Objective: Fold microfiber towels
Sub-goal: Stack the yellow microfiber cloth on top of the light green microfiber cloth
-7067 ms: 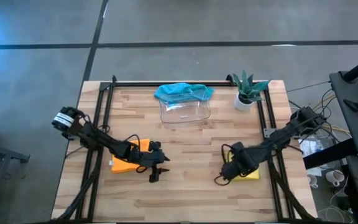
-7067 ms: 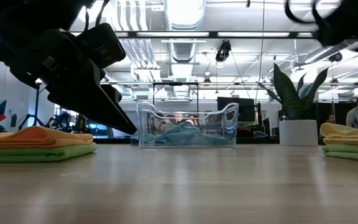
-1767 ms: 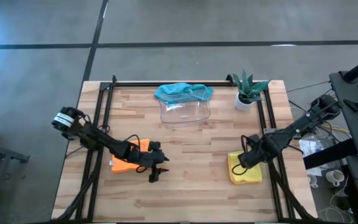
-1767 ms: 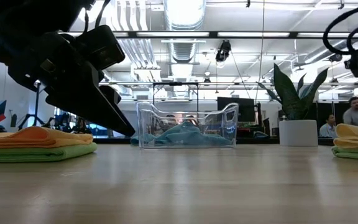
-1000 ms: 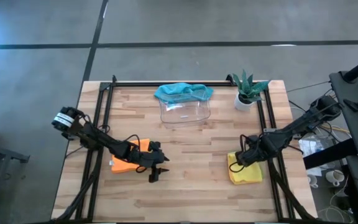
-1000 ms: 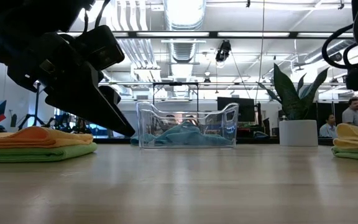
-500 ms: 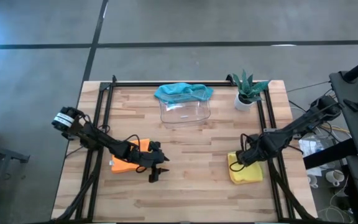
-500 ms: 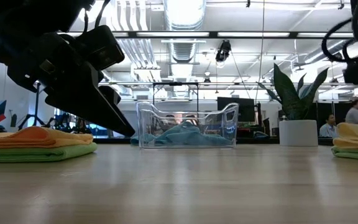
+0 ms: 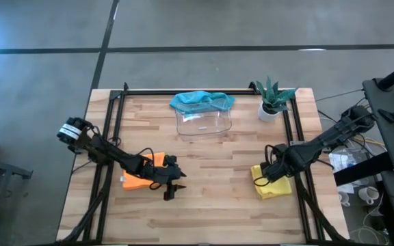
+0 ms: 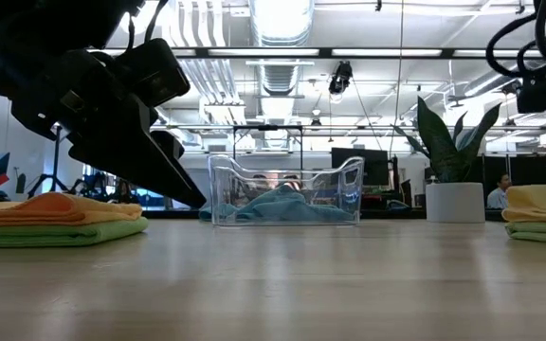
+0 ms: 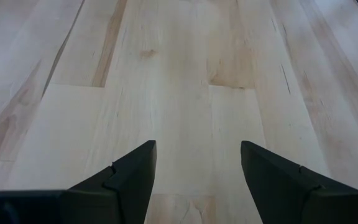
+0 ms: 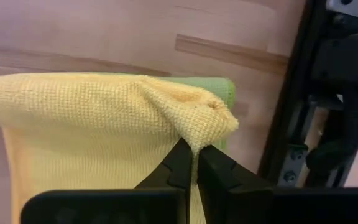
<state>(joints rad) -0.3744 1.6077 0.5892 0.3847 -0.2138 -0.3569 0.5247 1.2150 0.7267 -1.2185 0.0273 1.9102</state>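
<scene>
At the right of the frame my right gripper point(image 12: 194, 163) pinches the yellow towel point(image 9: 271, 185) beside the black rail point(image 9: 298, 164), while my left gripper point(image 9: 170, 191) waits open near the orange towel point(image 9: 137, 179).

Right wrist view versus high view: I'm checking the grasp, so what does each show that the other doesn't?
Only the right wrist view shows the right gripper shut, pinching a raised corner of the yellow towel, with a lime green towel under it.

Of the two, only the high view shows the left gripper beside the orange towel, the teal towel behind the clear tray, and the potted plant.

Both show the yellow towel near the table's right frame.
</scene>
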